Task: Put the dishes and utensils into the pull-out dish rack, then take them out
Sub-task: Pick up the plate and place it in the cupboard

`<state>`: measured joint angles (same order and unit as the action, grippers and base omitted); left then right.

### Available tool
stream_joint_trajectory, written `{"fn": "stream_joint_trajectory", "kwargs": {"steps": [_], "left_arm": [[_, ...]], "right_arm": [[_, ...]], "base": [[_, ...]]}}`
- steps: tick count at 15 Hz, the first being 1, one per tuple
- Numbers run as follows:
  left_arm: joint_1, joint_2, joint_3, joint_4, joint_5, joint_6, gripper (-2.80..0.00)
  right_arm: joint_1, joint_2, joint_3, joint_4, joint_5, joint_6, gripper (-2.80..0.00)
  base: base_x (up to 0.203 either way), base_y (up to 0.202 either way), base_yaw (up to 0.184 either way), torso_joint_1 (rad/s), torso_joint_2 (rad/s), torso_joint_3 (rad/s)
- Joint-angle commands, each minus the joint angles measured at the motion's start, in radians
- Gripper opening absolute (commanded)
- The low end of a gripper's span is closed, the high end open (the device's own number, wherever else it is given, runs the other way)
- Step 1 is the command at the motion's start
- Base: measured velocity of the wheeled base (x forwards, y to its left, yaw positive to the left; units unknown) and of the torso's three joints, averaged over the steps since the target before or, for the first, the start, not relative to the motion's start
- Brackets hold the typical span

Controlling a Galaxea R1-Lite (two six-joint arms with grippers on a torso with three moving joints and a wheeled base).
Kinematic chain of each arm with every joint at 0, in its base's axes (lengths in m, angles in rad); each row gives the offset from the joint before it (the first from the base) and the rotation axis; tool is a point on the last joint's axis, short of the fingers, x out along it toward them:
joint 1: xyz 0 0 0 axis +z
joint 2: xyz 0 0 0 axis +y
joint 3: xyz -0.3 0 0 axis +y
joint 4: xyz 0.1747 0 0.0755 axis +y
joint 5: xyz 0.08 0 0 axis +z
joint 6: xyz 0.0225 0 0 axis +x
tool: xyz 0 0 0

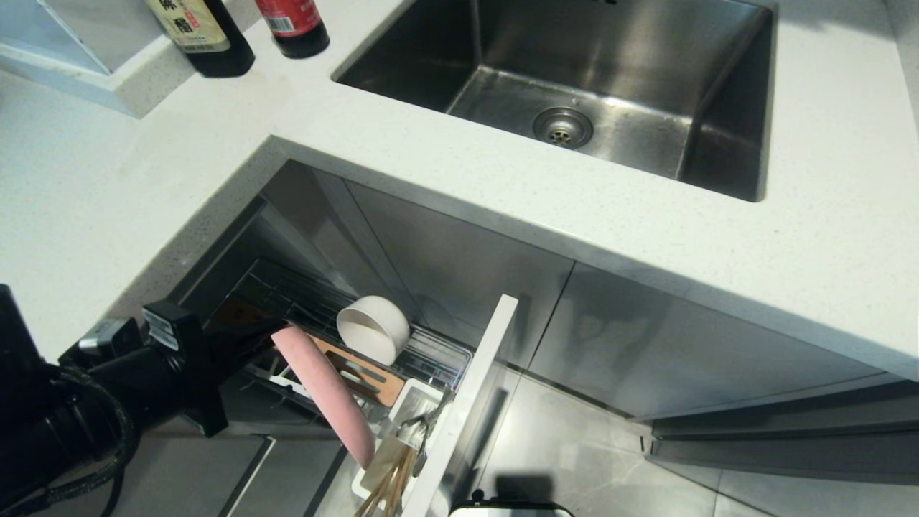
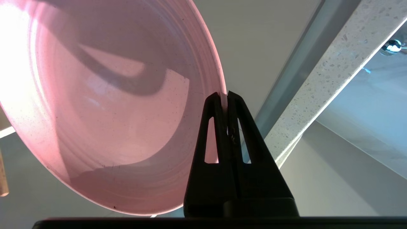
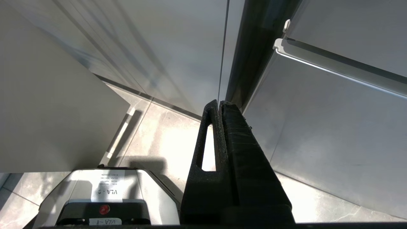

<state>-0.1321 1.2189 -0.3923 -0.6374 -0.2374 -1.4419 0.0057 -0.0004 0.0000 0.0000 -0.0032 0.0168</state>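
Plainly, the plate step is in hand. The left claw (image 2: 223, 95) is pinched together on the rim of the pink plate (image 1: 327, 391), which stands on edge over the pull-out rack (image 1: 431, 355). In the head view the plate shows as a slanted pink band at about seven o'clock, with the left arm's black bulk coming in at eight. Whether it is being loaded or lifted out cannot be told from the pictures; its lower edge seems to hang near the white cup (image 1: 413, 402) rather than sit among the wires, though the contact is hidden.

The white bowl (image 1: 373, 329) lies on its side in the rack, just beyond the plate. The chopsticks (image 1: 388, 485) stand in the cup at six o'clock, and a grey metal handle beside them may be the spoon. The wooden slotted strip (image 1: 362, 377) lies between bowl and cup, partly behind the plate. The table (image 1: 646, 215) and the sink (image 1: 574, 79) fill the picture from ten to two o'clock.

The right claw (image 3: 220, 103) hangs parked near the floor by the cabinet doors, its fingers pressed together on nothing.

If loading, the next move likely calls for lowering the plate edge-first into the rack and loosening the grip only once it stands supported. If unloading, a straight lift clear of the cup and chopsticks.
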Motion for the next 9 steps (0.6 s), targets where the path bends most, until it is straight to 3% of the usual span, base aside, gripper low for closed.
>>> {"fn": "stream_joint_trajectory", "kwargs": {"steps": [1,9], "left_arm": [[0.000,0.001,0.003,-0.001,0.001,-0.011,-2.80],[0.023,0.039,0.015,-0.033,0.001,-0.015,-2.80]], "right_arm": [[0.000,0.000,0.002,0.000,0.000,0.000,-2.80],[0.000,0.000,0.002,0.000,0.000,0.000,-2.80]], "base": [[0.000,0.000,0.000,0.000,0.00,0.000],[0.000,0.000,0.000,0.000,0.00,0.000]]}}
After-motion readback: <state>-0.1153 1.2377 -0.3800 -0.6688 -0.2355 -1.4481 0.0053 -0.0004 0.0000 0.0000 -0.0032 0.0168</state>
